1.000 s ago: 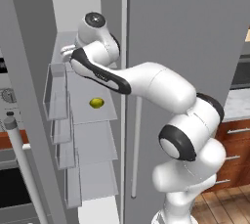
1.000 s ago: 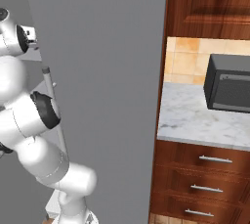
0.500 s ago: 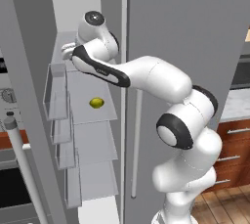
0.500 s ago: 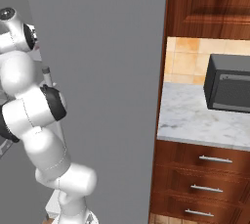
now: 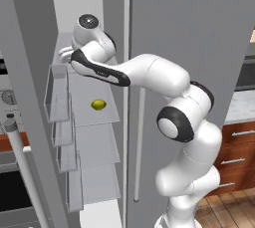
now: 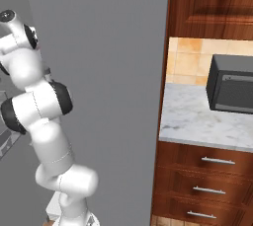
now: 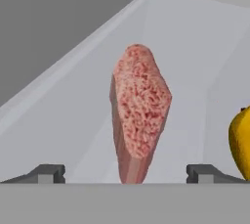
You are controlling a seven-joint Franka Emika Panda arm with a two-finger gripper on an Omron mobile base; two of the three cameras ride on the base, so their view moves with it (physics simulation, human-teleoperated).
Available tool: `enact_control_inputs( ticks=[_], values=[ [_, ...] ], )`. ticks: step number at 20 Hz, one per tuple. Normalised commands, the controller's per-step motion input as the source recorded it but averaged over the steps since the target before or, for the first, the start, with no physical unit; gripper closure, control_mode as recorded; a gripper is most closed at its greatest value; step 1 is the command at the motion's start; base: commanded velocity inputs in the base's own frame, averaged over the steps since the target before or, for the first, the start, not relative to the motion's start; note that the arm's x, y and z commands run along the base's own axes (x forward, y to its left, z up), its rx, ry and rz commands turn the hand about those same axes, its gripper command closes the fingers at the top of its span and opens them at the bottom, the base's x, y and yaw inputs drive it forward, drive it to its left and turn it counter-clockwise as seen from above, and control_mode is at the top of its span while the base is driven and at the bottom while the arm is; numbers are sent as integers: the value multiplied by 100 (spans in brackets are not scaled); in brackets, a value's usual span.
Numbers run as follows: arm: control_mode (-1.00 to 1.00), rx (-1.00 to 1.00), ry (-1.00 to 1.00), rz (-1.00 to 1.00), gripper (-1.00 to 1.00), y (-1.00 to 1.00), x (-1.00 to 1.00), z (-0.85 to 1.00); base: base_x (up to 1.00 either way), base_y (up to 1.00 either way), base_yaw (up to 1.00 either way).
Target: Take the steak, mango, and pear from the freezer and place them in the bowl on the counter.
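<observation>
Steak (image 7: 140, 113) lies between the spread claw (image 7: 125, 173) tips, mango (image 7: 240, 142) beside it

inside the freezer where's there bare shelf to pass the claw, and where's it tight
Bare shelf lies left of the steak, up to the grey side wall, and a narrower strip between steak and mango. Tightest is that right side. The shelf holding the pear is bare around it. The open claw straddles the steak's near end.

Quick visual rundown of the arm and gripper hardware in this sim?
Glossy white, rounded arm segments with black joint bands and round dark end caps; a black stripe runs along the forearm link. No loose cables or lettering are discernible. In the hand view, the gripper has two small dark grey, blocky finger tips.
</observation>
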Motion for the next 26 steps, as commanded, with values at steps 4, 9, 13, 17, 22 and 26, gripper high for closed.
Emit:
enact_control_inputs(
  ticks=[4,9,13,17,22,26],
  values=[
    [-100,0,2,0,-100,6,31,-5,0,0,0],
    [-100,0,5,0,-100,3,26,-9,0,0,0],
    [-100,0,9,-3,-100,0,17,-18,0,0,0],
    [-100,0,0,-7,100,9,6,-38,0,0,0],
    [-100,0,5,-2,100,0,5,-34,0,0,0],
    [-100,0,4,0,100,0,1,-4,0,0,0]
  ],
)
